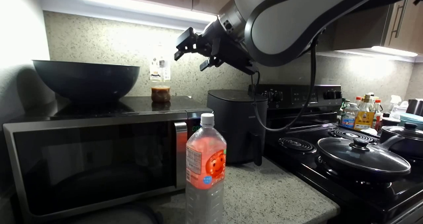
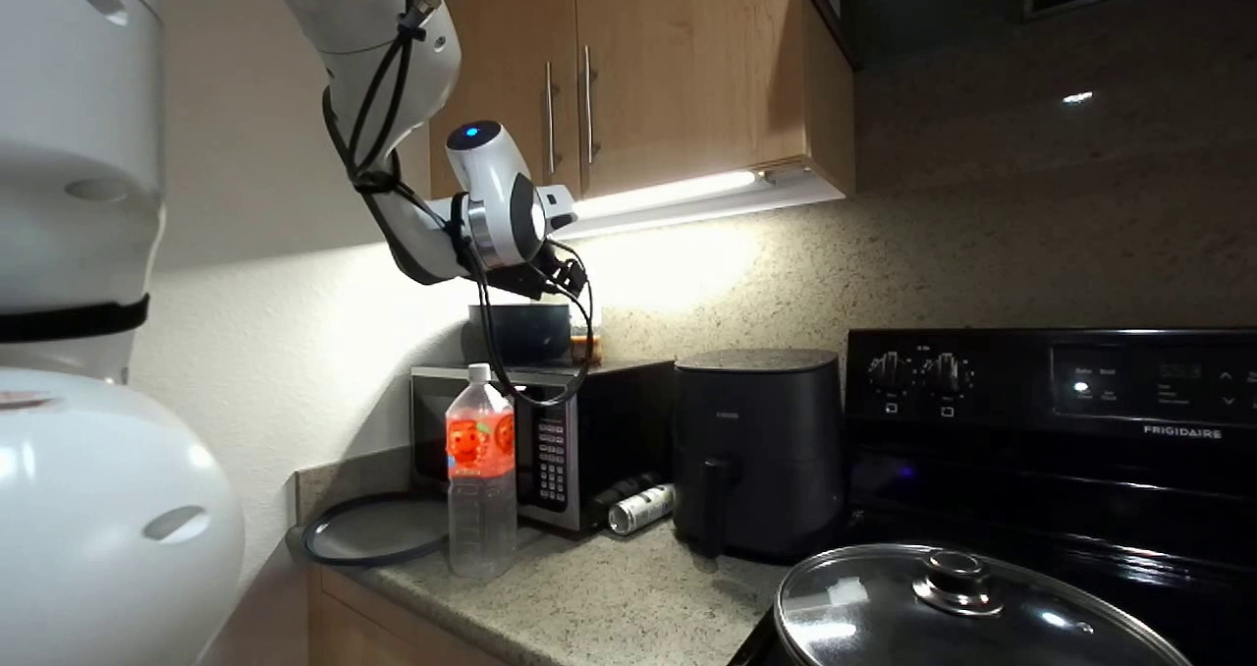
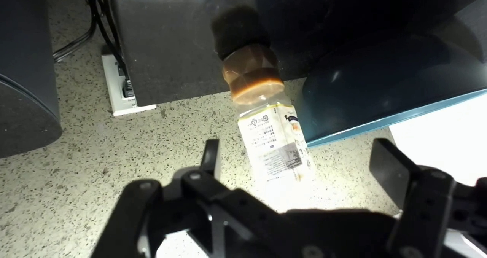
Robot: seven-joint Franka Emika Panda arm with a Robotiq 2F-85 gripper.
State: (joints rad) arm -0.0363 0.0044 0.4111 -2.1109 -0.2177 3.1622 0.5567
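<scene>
My gripper [image 3: 296, 157] stands open with nothing between its fingers [image 3: 392, 172]. In an exterior view the gripper [image 1: 192, 57] hangs above the microwave's right end, tilted down and to the left. Nearest to it is a clear bottle [image 3: 272, 144] with a pale printed label and brown liquid at the bottom. That bottle [image 1: 161, 94] stands upright on the microwave [image 1: 92, 164], apart from the fingers; glare washes out its top. Beside it rests a large dark blue bowl [image 1: 87, 80], also seen in the wrist view. The arm mostly hides the gripper in an exterior view.
A tall bottle with a red label [image 1: 205, 164] stands on the counter before the microwave. A black air fryer [image 2: 756, 450] sits between microwave and stove, with a can [image 2: 641, 509] lying near. A lidded pan [image 1: 363, 158] is on the stove. Cabinets [image 2: 687, 67] hang above.
</scene>
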